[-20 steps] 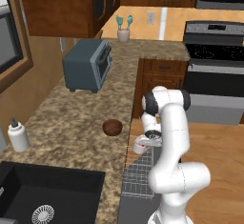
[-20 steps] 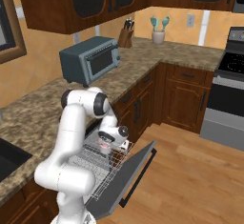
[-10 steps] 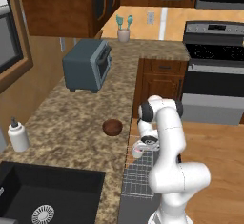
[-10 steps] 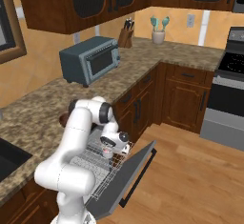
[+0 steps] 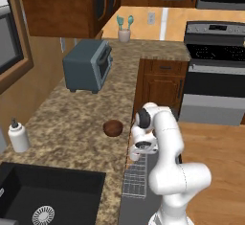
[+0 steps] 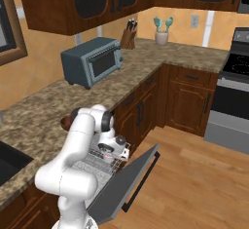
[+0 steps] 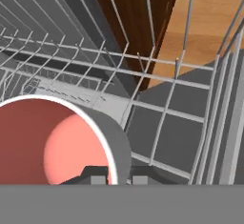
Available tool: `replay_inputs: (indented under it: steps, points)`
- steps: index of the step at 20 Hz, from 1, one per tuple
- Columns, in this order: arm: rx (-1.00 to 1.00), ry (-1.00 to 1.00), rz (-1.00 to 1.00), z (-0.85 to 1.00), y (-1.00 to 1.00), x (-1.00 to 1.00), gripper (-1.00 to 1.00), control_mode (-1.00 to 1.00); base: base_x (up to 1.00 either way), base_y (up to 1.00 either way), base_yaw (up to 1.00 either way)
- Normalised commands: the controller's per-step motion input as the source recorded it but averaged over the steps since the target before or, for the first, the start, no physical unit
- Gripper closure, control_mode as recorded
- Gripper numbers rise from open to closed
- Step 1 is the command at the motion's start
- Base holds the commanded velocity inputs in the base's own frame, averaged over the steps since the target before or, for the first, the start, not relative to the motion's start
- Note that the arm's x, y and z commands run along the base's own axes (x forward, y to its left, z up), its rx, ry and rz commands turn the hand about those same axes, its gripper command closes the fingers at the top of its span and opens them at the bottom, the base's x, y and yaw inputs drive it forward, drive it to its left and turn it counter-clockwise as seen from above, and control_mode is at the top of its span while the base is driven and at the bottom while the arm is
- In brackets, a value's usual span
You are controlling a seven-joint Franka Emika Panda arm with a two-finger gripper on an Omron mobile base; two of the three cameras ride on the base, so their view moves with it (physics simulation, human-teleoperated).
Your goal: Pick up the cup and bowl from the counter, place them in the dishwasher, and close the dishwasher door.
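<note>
The whitish cup [image 7: 52, 147] with its pink-red inside sits low in the grey wire rack [image 7: 167, 123] of the dishwasher. My gripper [image 7: 116, 176] is shut on the cup, one finger inside the rim and one outside. From the left base view the cup [image 5: 142, 146] hangs under the hand at the counter's edge above the rack [image 5: 135, 181]. The dark brown bowl [image 5: 113, 128] rests on the granite counter [image 5: 72, 118], just left of the arm. The grey dishwasher door [image 6: 124, 184] is folded down and open.
A blue-grey toaster oven [image 5: 88, 66] stands further back on the counter. A white soap bottle [image 5: 19, 135] and a black sink [image 5: 43, 195] are at the near left. The oven range [image 5: 215, 75] is on the right, with wooden floor in front of it.
The arm's elbow has sunk and swung left toward the counter edge. The hand with the cup has stayed low over the rack, dropping slightly.
</note>
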Motion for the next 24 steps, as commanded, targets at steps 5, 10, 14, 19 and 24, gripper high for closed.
replay_inputs:
  steps: [5,10,14,19,24]
  points:
    - [-0.01,0.12,0.00,-0.46,-0.63,-0.19,-1.00,-1.00,0.00,0.00,0.00]
    - [0.01,0.03,-0.01,0.05,-0.75,-0.44,-1.00,-1.00,0.00,0.00,0.00]
    - [0.02,-0.06,0.00,0.85,-0.04,-0.63,-1.00,-1.00,0.00,0.00,0.00]
    - [0.11,-0.06,0.00,0.92,-0.01,-0.58,-1.00,-1.00,0.00,0.00,0.00]
    - [0.14,-0.09,-0.02,1.00,0.00,-0.67,-1.00,-1.00,0.00,0.00,0.00]
